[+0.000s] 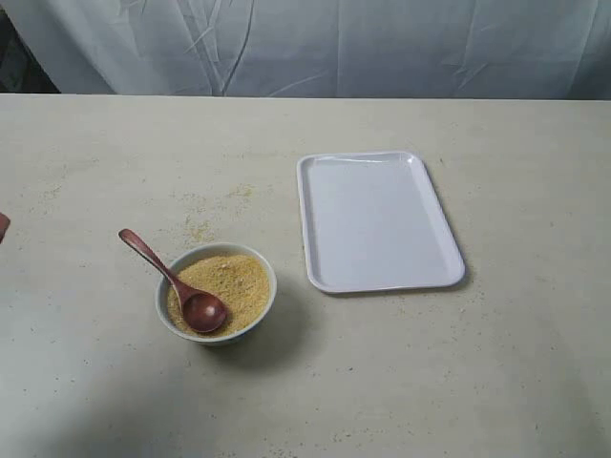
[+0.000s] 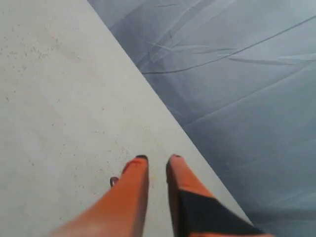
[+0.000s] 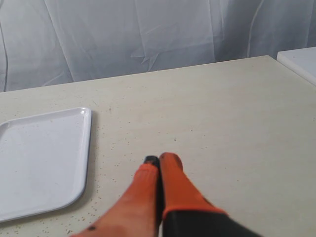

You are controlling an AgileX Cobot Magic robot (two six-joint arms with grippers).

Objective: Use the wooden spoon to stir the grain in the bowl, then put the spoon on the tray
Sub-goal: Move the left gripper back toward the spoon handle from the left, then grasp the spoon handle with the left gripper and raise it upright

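Your left gripper (image 2: 158, 158) is barely parted, right gripper (image 3: 159, 158) pinched closed, both empty. Wooden spoon (image 1: 158, 262) rests on the grain (image 1: 243, 281) in the bowl (image 1: 218, 249), toward the tabletop's (image 1: 477, 382) front-left corner; tray (image 1: 377, 219) nearer the right edge

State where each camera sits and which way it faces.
Exterior view: raised above the table, looking down over bowl, wooden spoon and tray toward the curtain; almost no robot shows.
Left wrist view: on the left arm, looking past the slightly parted left gripper at the table's edge and cloth.
Right wrist view: on the right arm, looking past the closed right gripper toward the curtain.
Shared: exterior and right wrist views both show the tray.
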